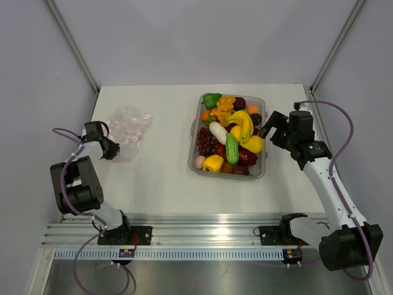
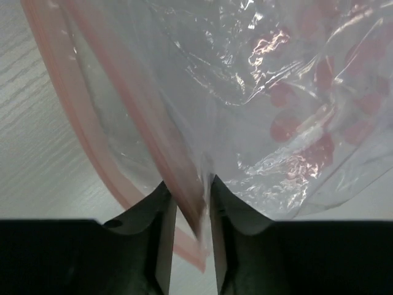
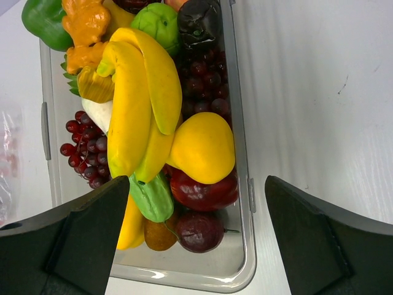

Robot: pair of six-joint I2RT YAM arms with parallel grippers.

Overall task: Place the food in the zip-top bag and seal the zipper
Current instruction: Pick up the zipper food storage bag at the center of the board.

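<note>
White table: the left gripper is clamped on the zip-top bag at its zipper. The right gripper, jaws spread wide, hovers over the food in the tray.

Glossy toy food, including yellow bananas, purple grapes and a green pepper, lies heaped inside a grey tray. Well left of the tray, a clear, crinkled zip-top bag lies crumpled, its pinkish-red zipper strips parted.

No writing, label, brand or number is legible anywhere.
</note>
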